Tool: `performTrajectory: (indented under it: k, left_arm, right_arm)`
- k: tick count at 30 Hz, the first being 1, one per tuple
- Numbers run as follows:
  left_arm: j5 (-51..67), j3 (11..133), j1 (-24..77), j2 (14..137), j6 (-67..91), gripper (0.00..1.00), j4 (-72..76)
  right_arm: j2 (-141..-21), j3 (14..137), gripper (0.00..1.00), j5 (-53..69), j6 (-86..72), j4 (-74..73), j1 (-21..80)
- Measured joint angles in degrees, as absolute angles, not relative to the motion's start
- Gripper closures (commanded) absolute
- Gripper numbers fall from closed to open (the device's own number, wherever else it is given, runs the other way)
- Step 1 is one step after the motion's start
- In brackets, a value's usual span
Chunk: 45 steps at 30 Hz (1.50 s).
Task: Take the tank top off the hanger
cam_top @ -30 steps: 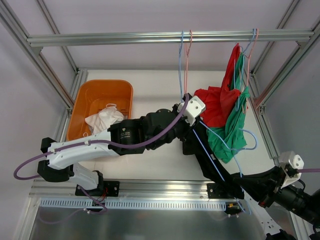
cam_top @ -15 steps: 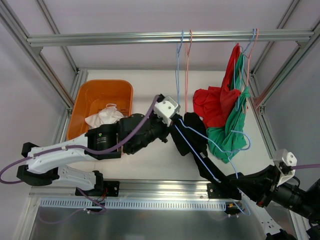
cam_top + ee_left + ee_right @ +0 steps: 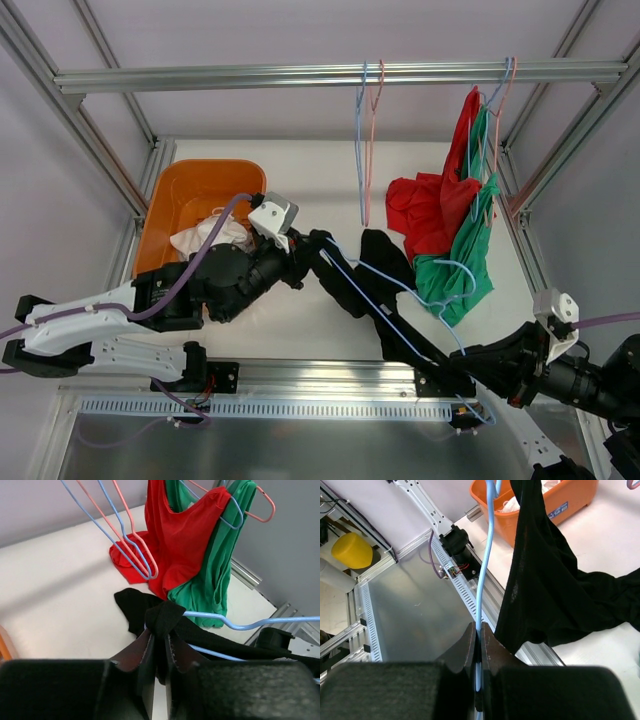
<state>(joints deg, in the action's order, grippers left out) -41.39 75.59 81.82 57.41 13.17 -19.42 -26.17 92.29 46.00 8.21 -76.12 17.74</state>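
Observation:
The black tank top [image 3: 385,262] is stretched high over the white table between my two arms. One strap [image 3: 165,617] is bunched between the jaws of my left gripper [image 3: 161,640], which is shut on it. The light-blue wire hanger [image 3: 400,283] still runs through the top. My right gripper [image 3: 479,632] is shut on the hanger's wire [image 3: 484,580], with the black cloth [image 3: 545,580] draped beside it. From above, the left gripper [image 3: 305,250] is right of the orange bin and the right gripper [image 3: 428,362] is near the front rail.
An orange bin [image 3: 200,185] holding white cloth [image 3: 205,240] stands at the left. Red [image 3: 435,210] and green [image 3: 465,265] tops hang on hangers at the right. Empty blue and pink hangers [image 3: 365,150] hang from the overhead rail [image 3: 300,75].
My left gripper closed on the black strap near the red top and pulled it left toward the bin. The right arm with the hanger shifted slightly left.

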Motion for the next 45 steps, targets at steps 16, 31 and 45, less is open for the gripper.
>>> performTrajectory:
  k: [16,31,45]
  left_arm:
    - [-45.95,73.34,79.35,56.73,15.38,1.0,-20.91]
    - [-16.12,52.31,78.28,54.3,21.87,0.96,-14.61]
    - [-27.22,43.72,78.26,59.79,36.67,0.01,-14.59]
  right_arm:
    - [-25.28,93.12,1.0,50.41,7.99,-75.77,18.24]
    - [-11.92,40.56,1.0,36.12,-29.17,22.0,9.15]
    - [-13.37,62.13,1.0,22.81,-4.58,-14.35,8.8]
